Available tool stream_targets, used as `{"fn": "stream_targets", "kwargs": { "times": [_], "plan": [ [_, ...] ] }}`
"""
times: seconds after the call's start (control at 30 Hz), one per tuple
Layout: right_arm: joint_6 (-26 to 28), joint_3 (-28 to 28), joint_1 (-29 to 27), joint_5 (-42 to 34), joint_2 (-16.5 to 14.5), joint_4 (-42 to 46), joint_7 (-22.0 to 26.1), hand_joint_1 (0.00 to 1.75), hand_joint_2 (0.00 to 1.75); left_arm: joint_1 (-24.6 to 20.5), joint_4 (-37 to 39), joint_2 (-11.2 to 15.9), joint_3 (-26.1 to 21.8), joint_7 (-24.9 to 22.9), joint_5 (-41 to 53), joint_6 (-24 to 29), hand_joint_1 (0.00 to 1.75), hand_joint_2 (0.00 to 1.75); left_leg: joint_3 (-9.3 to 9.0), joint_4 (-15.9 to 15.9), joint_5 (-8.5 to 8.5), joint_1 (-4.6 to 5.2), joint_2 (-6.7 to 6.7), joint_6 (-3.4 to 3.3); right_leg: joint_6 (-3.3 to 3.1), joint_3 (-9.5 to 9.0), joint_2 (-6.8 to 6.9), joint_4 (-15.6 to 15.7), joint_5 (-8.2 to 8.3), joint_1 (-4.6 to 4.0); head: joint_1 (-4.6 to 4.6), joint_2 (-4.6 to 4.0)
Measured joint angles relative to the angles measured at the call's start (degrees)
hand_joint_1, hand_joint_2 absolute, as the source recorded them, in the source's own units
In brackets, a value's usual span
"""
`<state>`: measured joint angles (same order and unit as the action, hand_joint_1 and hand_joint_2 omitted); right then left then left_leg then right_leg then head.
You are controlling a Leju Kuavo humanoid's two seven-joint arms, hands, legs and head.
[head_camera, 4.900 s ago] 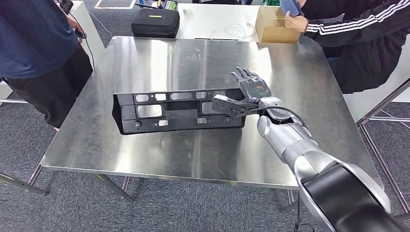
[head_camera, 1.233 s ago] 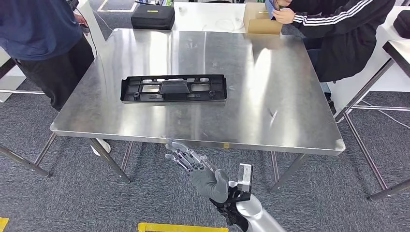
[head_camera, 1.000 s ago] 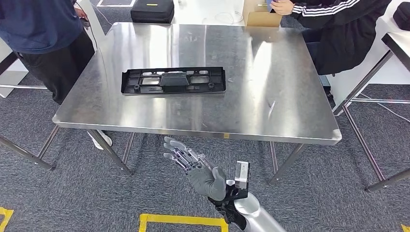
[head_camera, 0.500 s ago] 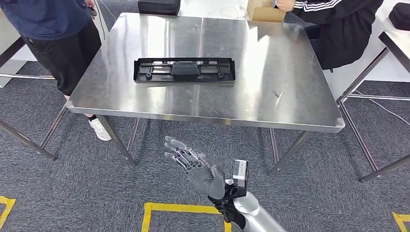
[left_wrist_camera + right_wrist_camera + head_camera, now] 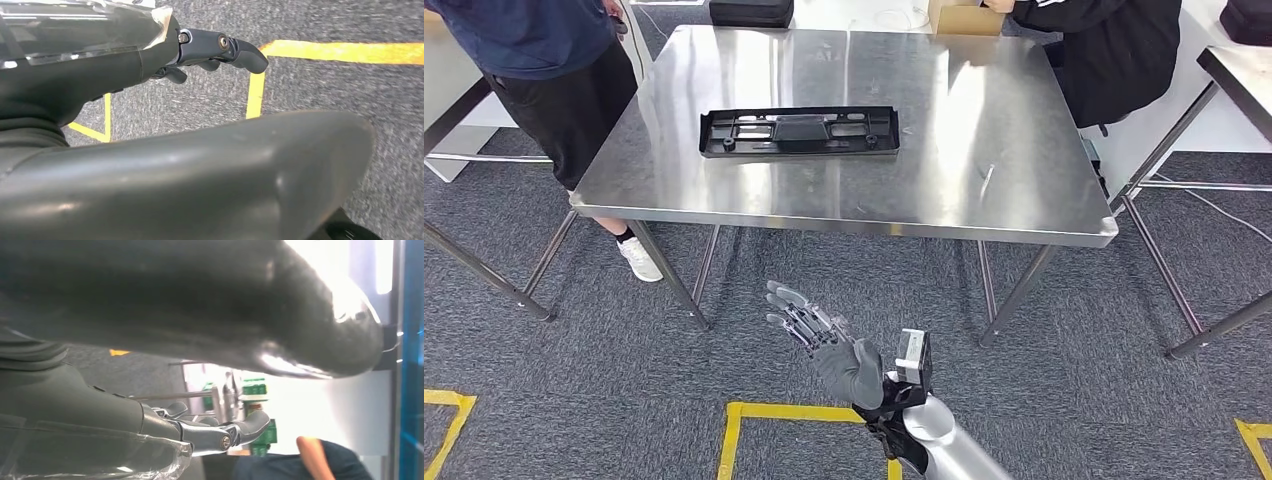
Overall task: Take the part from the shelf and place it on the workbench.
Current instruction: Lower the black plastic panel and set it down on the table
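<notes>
A long black plastic part (image 5: 799, 131) lies flat on the steel workbench (image 5: 984, 120), left of the middle, with nothing touching it. My right hand (image 5: 829, 345) is held at about bench height in front of the bench. Its fingers are spread and it holds nothing. In the right wrist view the same hand's fingers (image 5: 220, 432) reach out with nothing in them. The left wrist view has my left hand (image 5: 215, 47) hanging over the floor, fingers extended and holding nothing.
A person in a dark blue top (image 5: 544, 60) stands at the bench's left corner. Another in black (image 5: 1104, 50) sits at the far right. A black case (image 5: 749, 12) and cardboard box (image 5: 964, 15) lie beyond the bench. Yellow tape (image 5: 794, 412) marks the floor.
The right hand that held the part's end has let it go and moved back past the bench edge. The view has drawn back from the bench. The part lies flat on it.
</notes>
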<state>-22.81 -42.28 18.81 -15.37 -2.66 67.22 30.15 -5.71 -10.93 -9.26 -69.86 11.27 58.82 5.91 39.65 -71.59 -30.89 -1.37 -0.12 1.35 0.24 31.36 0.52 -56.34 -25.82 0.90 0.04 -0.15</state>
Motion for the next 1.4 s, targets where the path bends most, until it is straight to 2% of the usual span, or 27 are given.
{"fn": "stream_targets", "kwargs": {
  "times": [0.07,0.13,0.2,0.3,0.33,0.37,0.43,0.47,0.5,0.53,0.6,0.63,0.67,0.7,0.73,0.77,0.8,0.83,0.9,0.93,0.97,1.0,1.1,1.17,1.27,1.33,1.4],
  "plan": [
    [0.50,0.02,-0.22,0.99,-0.04,-0.82,-0.27,0.00,0.00,-0.06,0.00,0.08,-0.03,-0.19,0.00,0.01,0.00,0.00,-5.37,7.41,2.16,-0.49,-0.04,0.42,0.46,0.88,0.00,-0.75,0.24,0.19,-0.05,0.00],
    [0.88,-0.01,-0.27,2.38,-0.08,-1.87,-0.42,0.00,0.00,-0.11,0.00,0.09,-0.09,-0.39,0.00,0.04,0.00,0.00,-8.04,11.75,3.04,-0.44,-0.40,-0.01,0.98,1.57,-0.04,-1.38,0.46,-0.01,-0.03,0.00],
    [1.02,-0.04,-0.27,3.38,-0.09,-2.53,-0.49,0.00,0.00,-0.09,0.00,0.07,-0.14,-0.47,0.00,0.07,0.00,0.00,-7.90,11.96,3.23,-0.26,-0.68,-0.62,1.34,1.80,-0.09,-1.57,0.60,-0.22,0.05,0.00],
    [1.02,-0.07,-0.27,3.72,-0.11,-2.71,-0.49,0.00,0.00,-0.08,0.00,0.06,-0.15,-0.48,0.00,0.08,0.00,0.00,-7.87,12.06,3.14,-0.26,-0.66,-0.64,1.43,1.80,-0.10,-1.60,0.64,-0.24,0.03,0.00],
    [0.84,-0.26,-0.17,4.77,-0.09,-3.54,-0.63,0.00,0.00,-0.10,0.00,0.10,-0.15,-0.51,0.09,0.05,0.00,0.00,-7.75,12.12,3.11,-0.17,-0.67,-0.92,1.68,1.88,-0.12,-1.55,0.80,-0.19,0.04,0.00],
    [0.75,-0.98,0.16,7.39,-0.05,-6.48,-0.79,0.00,0.00,-0.13,0.00,0.14,-0.16,-0.55,0.24,-0.05,0.00,0.00,-7.37,12.30,3.43,-0.11,-0.60,-1.69,1.92,2.47,-0.17,-2.23,0.33,-0.13,0.06,0.00],
    [3.35,-3.59,0.62,15.16,-0.20,-19.80,-1.74,0.00,0.00,-0.09,0.00,0.24,-0.19,-0.60,0.54,-0.26,0.00,0.00,-5.42,12.54,4.93,0.33,-0.46,-3.59,2.10,6.07,-0.30,-11.13,-4.27,-0.02,0.14,0.00],
    [5.77,-4.84,0.69,18.51,-0.37,-26.77,-3.19,0.00,0.00,-0.05,0.00,0.27,-0.21,-0.58,0.60,-0.28,0.00,0.00,-4.42,12.63,5.81,0.49,-0.37,-4.26,2.10,7.07,-0.34,-14.80,-6.44,-0.04,0.15,0.00],
    [9.09,-5.67,0.45,20.74,-0.56,-32.29,-5.80,0.00,0.00,0.00,0.00,0.29,-0.23,-0.55,0.61,-0.18,0.00,0.00,-3.64,12.60,6.40,0.71,-0.37,-4.41,2.17,6.66,-0.35,-16.35,-7.57,-0.10,0.16,0.00],
    [12.45,-6.09,0.17,22.38,-0.65,-35.09,-9.67,0.00,0.00,0.01,0.00,0.30,-0.26,-0.52,0.62,-0.01,0.00,0.00,-3.39,12.60,6.70,0.78,-0.38,-4.36,2.41,3.95,-0.35,-12.60,-6.53,-0.20,0.16,0.00],
    [19.43,-7.05,-0.62,25.68,-0.61,-40.12,-18.44,0.00,0.00,0.00,0.00,0.17,-0.29,-0.48,0.80,0.44,0.00,0.00,-3.20,12.69,7.26,0.81,-0.43,-4.03,2.21,-1.74,-0.29,-3.87,-4.84,-0.73,0.13,0.00],
    [21.85,-7.44,-1.22,26.70,-0.43,-42.31,-22.12,0.00,0.00,0.01,0.00,0.10,-0.30,-0.48,0.95,0.61,0.00,0.00,-3.20,12.77,7.54,0.78,-0.45,-3.75,1.95,-3.22,-0.26,-1.32,-4.34,-1.05,0.17,0.00],
    [23.17,-7.67,-1.93,27.09,-0.11,-44.29,-25.12,0.00,0.00,0.02,0.00,0.04,-0.30,-0.49,1.17,0.73,0.00,0.00,-3.20,12.86,7.84,0.74,-0.46,-3.40,1.67,-3.73,-0.23,-0.19,-4.18,-1.37,0.26,0.00],
    [23.81,-7.76,-2.80,27.12,0.31,-46.08,-27.53,0.00,0.00,0.04,0.01,0.02,-0.30,-0.51,1.40,0.79,0.00,0.00,-3.22,13.07,8.19,0.74,-0.46,-2.98,1.48,-3.56,-0.22,-0.20,-3.78,-1.59,0.35,0.00],
    [24.15,-7.80,-3.68,27.15,0.75,-47.57,-29.28,0.00,0.00,0.07,0.01,0.03,-0.30,-0.53,1.56,0.83,0.00,0.00,-3.17,13.12,8.36,0.70,-0.42,-2.65,1.15,-3.37,-0.23,0.20,-3.38,-1.31,0.47,0.00],
    [24.39,-7.87,-4.46,27.19,1.12,-48.81,-30.73,0.00,0.00,0.11,0.01,0.07,-0.30,-0.55,1.72,0.84,0.00,0.00,-3.00,12.97,8.10,0.68,-0.38,-2.31,0.85,-3.38,-0.21,0.55,-2.95,-1.02,0.52,0.00],
    [24.38,-7.96,-5.16,27.04,1.38,-49.85,-31.91,0.00,0.00,0.14,0.01,0.15,-0.30,-0.59,1.91,0.85,0.00,0.00,-2.63,12.11,6.94,0.65,-0.32,-2.03,0.39,-3.27,-0.22,0.83,-2.39,-0.67,0.49,0.00],
    [24.10,-7.97,-5.77,26.43,1.54,-50.75,-33.22,0.00,0.00,0.16,0.01,0.24,-0.28,-0.65,2.12,0.82,0.00,0.00,-1.86,9.94,4.82,0.60,-0.26,-1.78,0.02,-3.06,-0.20,1.04,-1.86,-0.32,0.41,0.00],
    [23.30,-7.43,-7.18,23.81,1.82,-52.44,-36.76,0.00,0.00,0.15,0.00,0.48,-0.18,-0.78,2.73,0.67,0.00,0.00,0.37,2.74,-0.43,0.47,-0.21,-1.21,-0.39,-2.22,-0.05,0.93,-1.15,-0.35,0.26,0.00],
    [23.06,-6.88,-8.03,22.26,2.03,-53.18,-38.36,0.00,0.00,0.16,0.00,0.57,-0.10,-0.82,2.94,0.58,0.00,0.00,1.17,-0.60,-2.13,0.36,-0.19,-0.90,-0.35,-1.77,0.12,0.84,-0.85,-0.35,0.22,0.00],
    [23.02,-6.27,-8.86,21.05,2.31,-53.84,-39.50,0.00,0.00,0.19,0.00,0.68,-0.03,-0.85,3.10,0.51,0.00,0.00,1.11,-2.21,-2.62,0.19,-0.13,-0.62,-0.23,-1.33,0.28,0.72,-0.58,-0.32,0.23,0.00],
    [23.05,-5.73,-9.57,20.24,2.58,-54.39,-40.17,0.00,0.00,0.22,0.00,0.77,0.05,-0.89,3.20,0.48,0.00,0.00,-0.11,-1.53,-2.02,-0.04,-0.07,-0.38,-0.06,-0.88,0.38,0.52,-0.37,-0.22,0.23,0.00],
    [23.11,-4.62,-10.55,19.64,3.06,-55.40,-40.57,0.00,0.00,0.12,0.01,1.01,0.22,-0.94,3.43,0.42,0.00,0.00,-7.46,9.01,1.26,-0.67,-0.08,0.02,0.50,0.53,0.32,-0.77,-0.07,-0.07,0.18,0.00],
    [23.13,-4.20,-10.64,19.60,3.19,-55.82,-40.62,0.00,0.00,-0.04,0.02,1.07,0.30,-0.95,3.45,0.36,0.00,0.00,-9.26,12.35,1.61,-0.45,-0.30,-0.58,1.16,1.29,0.19,-1.47,0.22,-0.29,0.15,0.00],
    [23.25,-3.71,-10.76,19.06,3.34,-56.34,-40.93,0.00,0.00,-0.10,0.00,1.16,0.35,-0.95,3.45,0.33,0.00,0.00,-8.46,12.59,2.25,0.00,-0.26,-2.30,2.39,2.10,-0.03,-1.75,0.63,-0.22,0.18,0.00],
    [24.10,-2.82,-11.04,17.45,3.48,-56.67,-41.69,0.00,0.00,-0.13,0.00,1.16,0.37,-0.92,3.45,0.32,0.00,0.00,-7.60,12.89,3.19,-0.07,-0.08,-3.54,2.31,3.67,-0.19,-4.60,-1.58,-0.09,0.38,0.00],
    [25.73,-1.36,-11.55,14.97,3.56,-56.91,-42.34,0.00,0.00,-0.16,0.00,1.17,0.37,-0.84,3.44,0.32,0.00,0.00,-6.33,12.91,4.19,-0.01,0.04,-4.16,1.75,6.38,-0.27,-11.80,-6.00,0.02,0.67,0.00]
  ]
}}
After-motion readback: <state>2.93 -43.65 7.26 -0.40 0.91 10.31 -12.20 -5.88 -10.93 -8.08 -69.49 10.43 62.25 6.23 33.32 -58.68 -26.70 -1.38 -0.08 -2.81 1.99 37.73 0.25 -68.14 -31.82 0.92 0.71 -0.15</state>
